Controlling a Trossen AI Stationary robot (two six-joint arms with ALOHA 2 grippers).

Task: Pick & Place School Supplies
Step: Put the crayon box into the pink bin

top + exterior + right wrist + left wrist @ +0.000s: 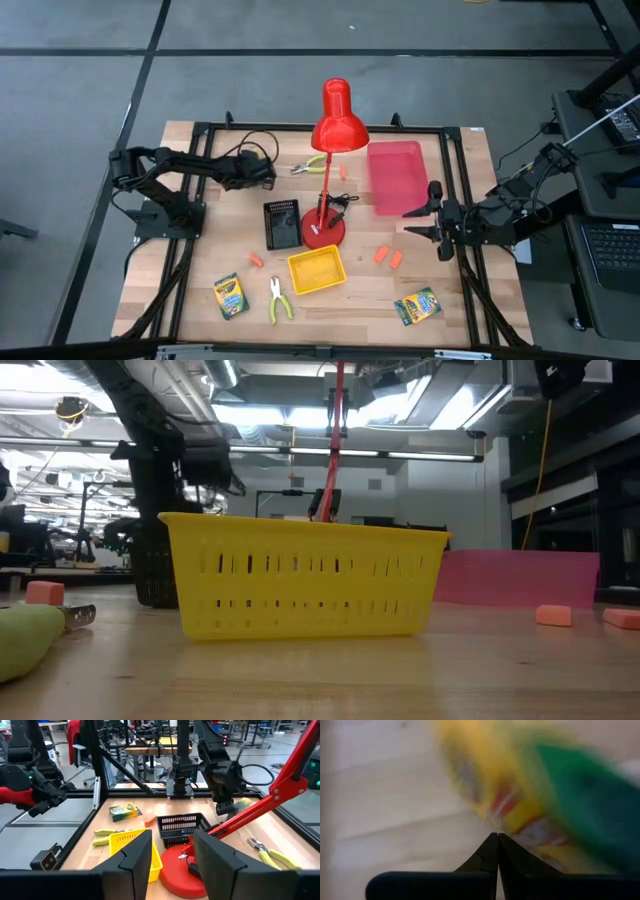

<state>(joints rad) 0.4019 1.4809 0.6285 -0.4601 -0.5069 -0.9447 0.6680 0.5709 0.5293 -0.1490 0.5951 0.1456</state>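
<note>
The left gripper (268, 172) hangs just behind the black tray (282, 224), its fingers (492, 852) pinched together on nothing, with a yellow-and-green crayon box (545, 800) beyond the tips. That tray lies a short reach toward the front, with the red lamp (333, 120) crowding one side of it. The right gripper (432, 222) waits spread wide and empty, well beyond the lamp near the pink tray (395, 175).

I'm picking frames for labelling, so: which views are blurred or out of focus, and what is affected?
Left wrist view: the crayon box and table are smeared; only the left gripper is crisp. Low view: the pliers up front are out of focus, ceiling lights glare. High view: sharp.
</note>
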